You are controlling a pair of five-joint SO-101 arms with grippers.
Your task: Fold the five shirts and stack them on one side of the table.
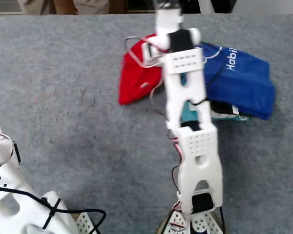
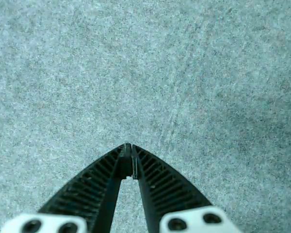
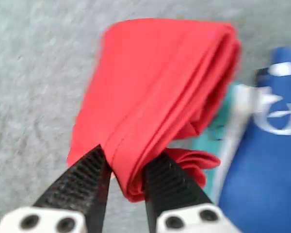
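High view: a gray, felt-covered desk (image 1: 63, 97) runs almost to the top of the frame, where its far edge shows as a straight line. A folded red shirt (image 1: 134, 80) hangs from the right fingers at upper centre, near that edge. Just to its right, a folded blue shirt (image 1: 239, 78) with white lettering tops a small pile. A teal layer (image 1: 189, 111) and a dark layer peek out below the blue shirt's lower edge. The white right arm (image 1: 193, 141) reaches from the bottom centre up the frame. It crosses over the gap between the red shirt and the pile and hides where they meet. The white left arm (image 1: 14, 195) sits in the lower left corner with a black cable (image 1: 83, 210) looped beside it. Most of the left half of the desk is bare gray surface, as is the strip along the right edge below the pile.

Left wrist view: the black, ribbed left fingers (image 2: 102, 179) are pressed together at their tips and hold nothing. Open desk (image 2: 184, 73) spreads on every side of them.

Right wrist view: the right fingers (image 3: 82, 179) are clamped on a thick folded edge of the red shirt (image 3: 160, 77). The blue shirt (image 3: 262, 184) lies at the right of the frame, with the teal layer (image 3: 218, 131) between the two. Bare desk (image 3: 29, 73) lies at the left.
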